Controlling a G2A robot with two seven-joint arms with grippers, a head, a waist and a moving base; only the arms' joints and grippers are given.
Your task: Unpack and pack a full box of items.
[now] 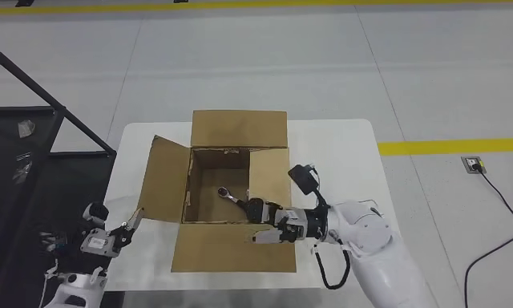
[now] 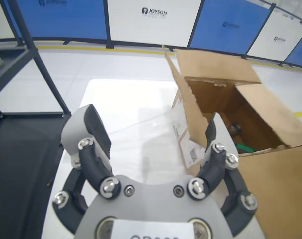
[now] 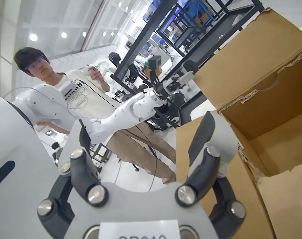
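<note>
While the shiny metal wrench (image 1: pixel 231 196) lies in the open brown cardboard box (image 1: pixel 239 127) | right gripper (image 1: pixel 261 223) nearer, spread wide, empty | wrench at its 10 o'clock

— What is the box (image 2: pixel 215 65) made of?
— Brown corrugated cardboard, matt, and rough and frayed along its torn flap edges.
— And the surface (image 2: pixel 131 105)?
— White and smooth, glossy enough to mirror the box.
— The left pincer (image 2: pixel 152 120)?
— Matt grey metal, with black ribbed pads (image 2: pixel 98 128) that look like rubber, and shiny screws.
— Anything inside the box?
— A wrench (image 1: pixel 229 195) with a bright polished metal head.
</note>
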